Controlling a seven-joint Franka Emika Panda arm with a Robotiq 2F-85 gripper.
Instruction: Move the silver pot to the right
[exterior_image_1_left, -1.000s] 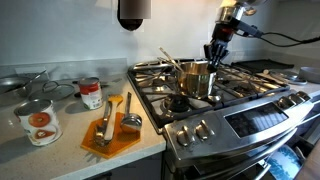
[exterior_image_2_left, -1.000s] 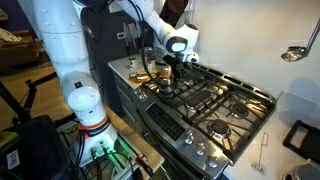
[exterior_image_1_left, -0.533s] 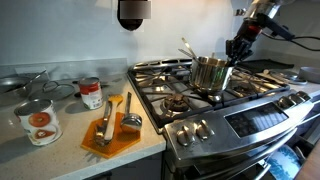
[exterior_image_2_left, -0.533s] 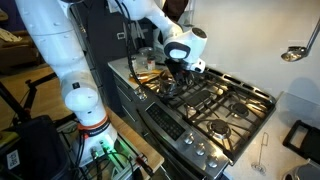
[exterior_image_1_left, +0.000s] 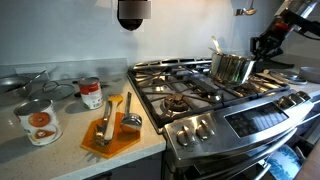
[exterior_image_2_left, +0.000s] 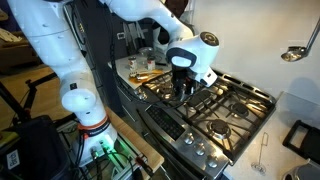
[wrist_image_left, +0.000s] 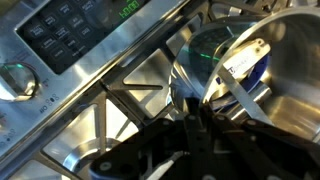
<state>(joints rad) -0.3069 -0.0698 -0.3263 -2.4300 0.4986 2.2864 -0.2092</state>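
The silver pot (exterior_image_1_left: 233, 68) is a small shiny steel saucepan, held just above the grates on the right side of the gas stove (exterior_image_1_left: 190, 100). The thin handle of a utensil in it points up and left. My gripper (exterior_image_1_left: 258, 48) is shut on the pot's right rim. In an exterior view the gripper (exterior_image_2_left: 188, 90) hangs over the stove's middle, and the arm hides most of the pot. In the wrist view the pot (wrist_image_left: 275, 60) fills the upper right, and my dark fingers (wrist_image_left: 190, 128) clamp its rim.
Two labelled tin cans (exterior_image_1_left: 38, 121) (exterior_image_1_left: 91, 93) stand on the counter left of the stove. An orange cutting board (exterior_image_1_left: 108, 134) holds utensils. Stove knobs (exterior_image_1_left: 200, 130) line the front panel. Black grates cover the burners.
My gripper has carried the silver pot to the right, from the stove's middle burners to the right-hand side. The counter items have not moved.
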